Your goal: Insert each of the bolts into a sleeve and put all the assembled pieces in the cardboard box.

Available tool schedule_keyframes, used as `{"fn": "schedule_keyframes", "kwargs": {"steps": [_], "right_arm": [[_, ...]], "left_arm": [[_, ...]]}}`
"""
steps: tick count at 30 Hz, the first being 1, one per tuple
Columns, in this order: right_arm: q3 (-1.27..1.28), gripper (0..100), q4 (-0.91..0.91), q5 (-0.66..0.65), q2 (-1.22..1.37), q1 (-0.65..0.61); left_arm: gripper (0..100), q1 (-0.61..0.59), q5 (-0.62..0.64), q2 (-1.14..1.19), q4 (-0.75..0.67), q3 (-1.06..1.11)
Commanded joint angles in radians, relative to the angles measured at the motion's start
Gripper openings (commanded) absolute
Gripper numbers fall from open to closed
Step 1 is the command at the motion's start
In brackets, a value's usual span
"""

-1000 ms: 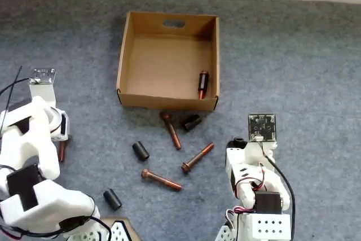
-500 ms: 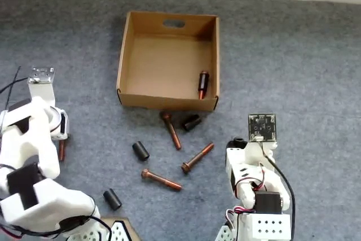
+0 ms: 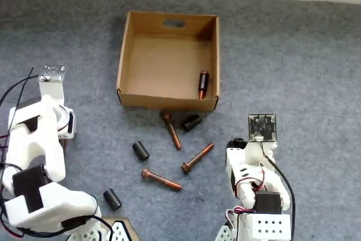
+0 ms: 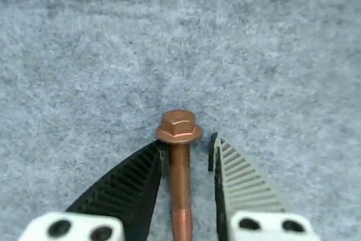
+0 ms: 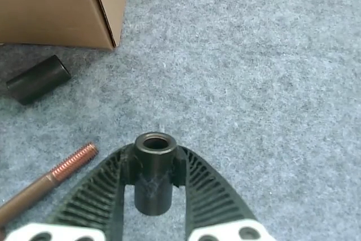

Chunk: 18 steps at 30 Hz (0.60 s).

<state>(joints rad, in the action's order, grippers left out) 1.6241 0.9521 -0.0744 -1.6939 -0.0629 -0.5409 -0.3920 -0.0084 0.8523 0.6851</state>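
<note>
My left gripper (image 4: pixel 187 142) is open around a copper bolt (image 4: pixel 179 131) just below its hex head, on bare carpet. My right gripper (image 5: pixel 153 153) is shut on a black sleeve (image 5: pixel 153 179) whose open end faces the camera, just in front of the cardboard box (image 3: pixel 167 101). One bolt with a sleeve (image 3: pixel 202 84) lies inside the box by its right wall. On the carpet in front of the box lie three loose bolts (image 3: pixel 171 130) (image 3: pixel 197 158) (image 3: pixel 161 179) and three black sleeves (image 3: pixel 192 122) (image 3: pixel 140 150) (image 3: pixel 112 198).
The left arm (image 3: pixel 34 139) stands left of the box, the right arm (image 3: pixel 254 179) at the front right. From the right wrist, the box corner (image 5: pixel 62 15), a sleeve (image 5: pixel 38 79) and a bolt's threaded end (image 5: pixel 45 182) are close by. Grey carpet spreads all around.
The left arm has shifted a little to the right and toward the box; the bolt seen beside it earlier is now covered by the arm. The right arm has kept still.
</note>
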Motion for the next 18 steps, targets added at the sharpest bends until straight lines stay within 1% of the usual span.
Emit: {"fn": "schedule_keyframes", "kwargs": {"steps": [1,3,4,8,15,18], "right_arm": [[-0.008,0.7,-0.005,0.003,-0.007,0.012],[-0.007,0.7,-0.005,0.003,-0.007,0.012],[-0.007,0.7,-0.005,0.003,-0.007,0.012],[-0.007,0.7,-0.005,0.003,-0.007,0.012],[-0.007,0.7,-0.005,0.003,-0.007,0.012],[-0.012,0.7,-0.001,0.003,-0.007,0.012]], "left_arm": [[15,0.019,0.003,-0.025,-0.049,0.028],[15,0.019,0.003,-0.025,-0.052,0.035],[13,0.018,0.003,-0.025,-0.052,0.036],[1,0.016,0.005,-0.027,-0.052,0.036],[1,0.012,0.008,-0.042,-0.043,0.031],[1,0.008,0.008,-0.084,0.018,0.013]]}}
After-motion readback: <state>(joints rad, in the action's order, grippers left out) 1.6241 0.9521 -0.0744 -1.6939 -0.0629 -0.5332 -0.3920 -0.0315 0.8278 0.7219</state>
